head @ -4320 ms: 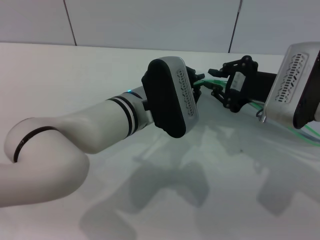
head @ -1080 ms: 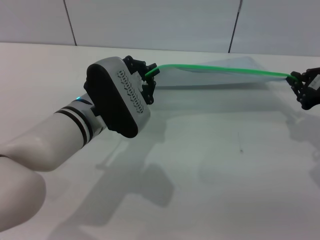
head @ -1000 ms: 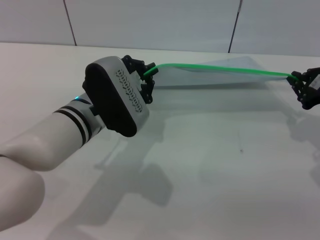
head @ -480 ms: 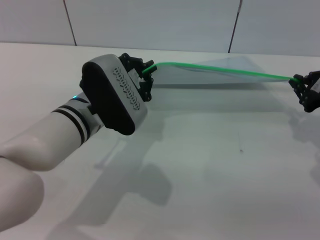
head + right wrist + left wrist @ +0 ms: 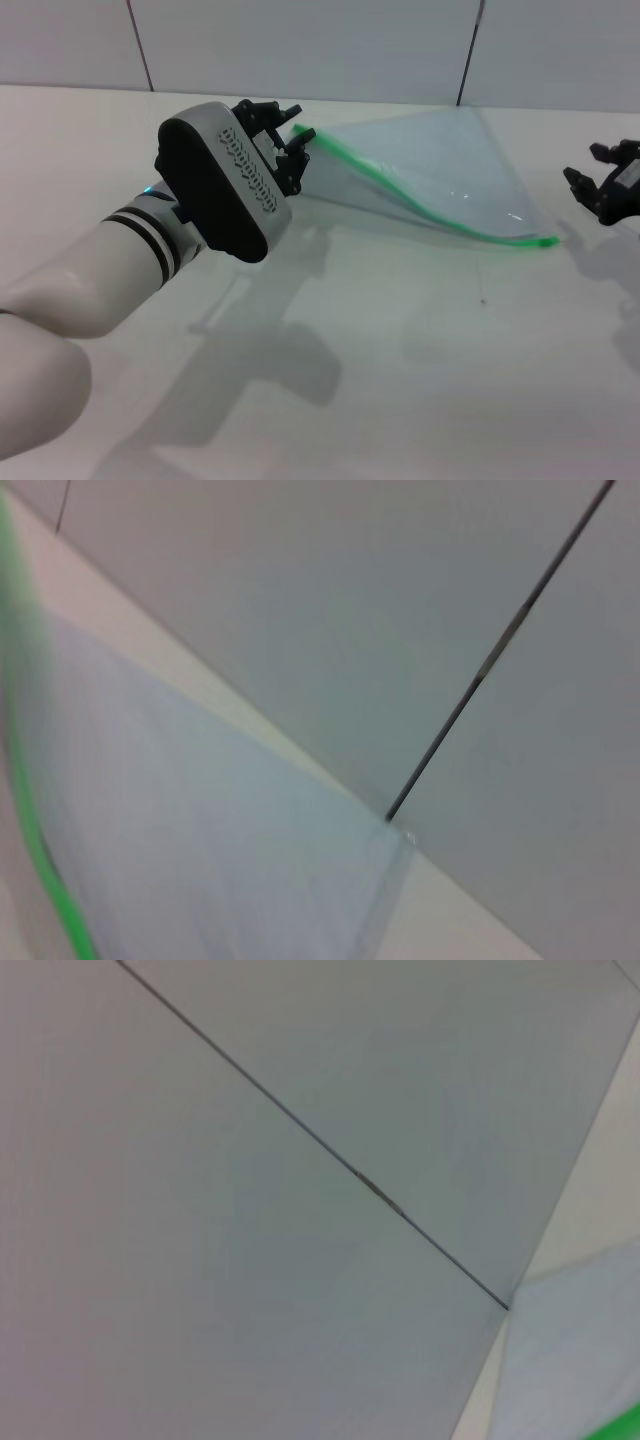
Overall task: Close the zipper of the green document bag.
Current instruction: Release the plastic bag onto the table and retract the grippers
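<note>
The green document bag (image 5: 440,160) is a translucent pale pouch slanting from my left gripper down to the table. Its zipper (image 5: 420,205) is a bright green strip along the near edge, and its right end (image 5: 545,242) rests on the table. My left gripper (image 5: 298,128) is raised at the left and is opening at the strip's left end. I cannot make out the slider. My right gripper (image 5: 600,185) hovers at the far right, open and apart from the bag. The right wrist view shows the bag (image 5: 200,830) and the zipper (image 5: 40,860) close up.
The white table (image 5: 400,380) stretches toward me with only the arms' shadows on it. A panelled grey wall (image 5: 300,40) stands behind the table. The left arm's thick forearm (image 5: 120,270) crosses the near left.
My right gripper has opened and let go of the zipper's right end. That end dropped from mid-air to the table, so the taut strip now sags. My left gripper rose slightly.
</note>
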Controlling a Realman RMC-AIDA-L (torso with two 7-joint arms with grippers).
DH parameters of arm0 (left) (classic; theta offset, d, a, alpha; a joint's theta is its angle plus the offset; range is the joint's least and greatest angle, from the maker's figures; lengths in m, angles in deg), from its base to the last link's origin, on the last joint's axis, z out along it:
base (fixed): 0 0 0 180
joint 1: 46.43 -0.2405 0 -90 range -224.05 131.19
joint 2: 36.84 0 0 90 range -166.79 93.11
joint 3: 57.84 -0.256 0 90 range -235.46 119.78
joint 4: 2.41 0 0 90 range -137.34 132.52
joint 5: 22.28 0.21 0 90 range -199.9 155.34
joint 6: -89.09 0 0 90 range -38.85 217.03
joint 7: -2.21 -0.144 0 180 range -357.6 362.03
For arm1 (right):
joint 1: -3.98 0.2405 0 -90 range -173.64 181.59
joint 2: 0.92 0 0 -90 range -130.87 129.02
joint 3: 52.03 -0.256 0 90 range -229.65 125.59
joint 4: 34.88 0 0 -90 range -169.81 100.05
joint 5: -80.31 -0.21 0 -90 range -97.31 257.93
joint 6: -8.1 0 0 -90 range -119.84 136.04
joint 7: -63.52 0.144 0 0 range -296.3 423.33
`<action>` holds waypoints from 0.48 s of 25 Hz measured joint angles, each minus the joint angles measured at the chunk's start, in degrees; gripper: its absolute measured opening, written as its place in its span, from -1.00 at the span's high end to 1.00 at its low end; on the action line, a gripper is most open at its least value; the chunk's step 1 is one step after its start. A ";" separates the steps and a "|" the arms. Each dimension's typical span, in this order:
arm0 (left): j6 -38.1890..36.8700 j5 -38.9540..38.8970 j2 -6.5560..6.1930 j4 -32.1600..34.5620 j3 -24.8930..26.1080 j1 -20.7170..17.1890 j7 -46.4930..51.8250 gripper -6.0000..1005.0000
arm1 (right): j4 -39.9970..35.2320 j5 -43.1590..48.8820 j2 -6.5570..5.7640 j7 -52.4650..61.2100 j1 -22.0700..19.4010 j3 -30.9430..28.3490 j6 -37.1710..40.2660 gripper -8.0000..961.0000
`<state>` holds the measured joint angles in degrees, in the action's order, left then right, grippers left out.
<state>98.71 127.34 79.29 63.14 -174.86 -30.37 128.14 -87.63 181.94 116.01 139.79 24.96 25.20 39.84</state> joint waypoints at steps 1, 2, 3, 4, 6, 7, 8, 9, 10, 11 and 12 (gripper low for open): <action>0.35 -0.36 0.00 -0.34 -0.11 0.18 0.01 0.59 | -0.10 -1.14 0.00 -0.15 -0.13 0.02 0.08 0.23; 0.91 -0.89 0.01 -0.72 -0.26 0.40 0.04 0.58 | -0.34 -2.67 -0.01 -0.37 -0.34 0.02 0.18 0.18; 1.22 -1.16 0.02 -0.93 -0.41 0.44 0.04 0.58 | -0.79 -3.98 -0.02 -0.75 -0.74 0.03 0.28 0.14; 1.56 -1.34 0.02 -1.04 -0.51 0.46 0.04 0.51 | -1.29 -5.39 -0.05 -1.19 -1.20 0.03 0.33 0.09; 2.48 -1.46 0.05 -1.07 -0.66 0.33 0.08 0.36 | -3.58 -9.55 -0.02 -3.39 -3.10 0.14 0.41 0.00; 3.30 -1.79 0.08 -1.04 -0.82 0.17 0.24 0.28 | -4.88 -11.90 0.01 -4.66 -4.26 0.29 0.43 -0.04; 4.08 -2.15 0.10 -1.02 -1.01 0.01 0.41 0.21 | -6.12 -15.13 0.05 -6.27 -5.46 0.78 0.46 -0.09; 5.63 -2.91 0.08 -0.99 -1.44 -0.17 0.92 0.13 | -7.04 -18.53 0.08 -7.82 -6.49 1.31 0.48 -0.13; 7.69 -3.81 0.01 -0.98 -2.06 -0.37 1.75 0.03 | -8.10 -22.91 0.08 -10.31 -7.78 2.26 0.52 -0.18; 9.36 -4.36 -0.07 -0.98 -2.55 -0.54 2.63 -0.07 | -8.49 -26.77 0.07 -12.68 -8.51 3.10 0.52 -0.23; 11.37 -4.72 -0.09 -1.07 -2.93 -0.70 3.60 -0.16 | -8.85 -30.63 0.08 -15.09 -9.15 3.95 0.59 -0.28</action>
<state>110.09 122.61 79.20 62.07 -177.79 -31.08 131.74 -96.48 151.31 116.09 124.71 15.81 29.15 40.43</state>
